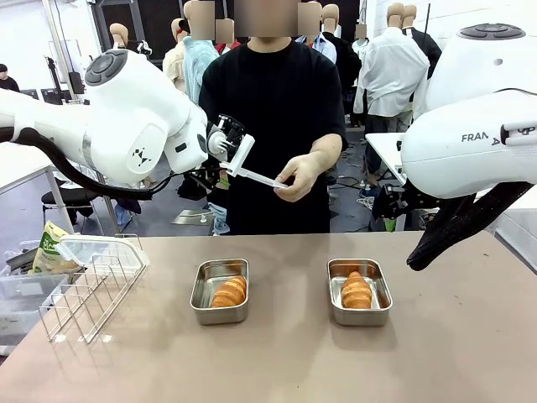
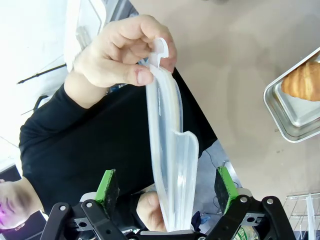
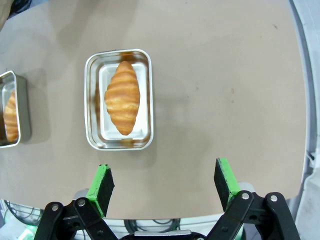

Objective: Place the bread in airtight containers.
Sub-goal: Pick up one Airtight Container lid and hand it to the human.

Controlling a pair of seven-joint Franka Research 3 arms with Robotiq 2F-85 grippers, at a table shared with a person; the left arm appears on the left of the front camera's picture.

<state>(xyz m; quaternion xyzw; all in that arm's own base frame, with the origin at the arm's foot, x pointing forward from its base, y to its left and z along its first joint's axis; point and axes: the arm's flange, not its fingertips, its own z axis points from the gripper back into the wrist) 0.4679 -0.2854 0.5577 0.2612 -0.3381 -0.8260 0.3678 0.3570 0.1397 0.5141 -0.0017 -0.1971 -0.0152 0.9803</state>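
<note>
Two airtight containers stand open on the table, the left tub [image 1: 220, 317] and the right tub [image 1: 361, 319], each with one bread roll inside [image 1: 230, 291] [image 1: 357, 290]. A person's hand [image 1: 295, 176] holds out a translucent lid [image 1: 256, 176] to my raised left gripper [image 1: 228, 155]. In the left wrist view the lid [image 2: 172, 150] stands edge-on between the open green pads [image 2: 107, 185], apart from both, with the hand [image 2: 120, 55] pinching its far end. My right gripper [image 3: 165, 182] hangs open above bare table, near a tub [image 3: 93, 75] with bread [image 3: 122, 97].
A wire rack [image 1: 88, 294] with another lid [image 1: 96, 249] on top sits at the table's left, beside a green-printed bag [image 1: 49, 248] and plastic bins [image 1: 21, 294]. The second tub [image 3: 22, 110] lies at the right wrist view's left edge.
</note>
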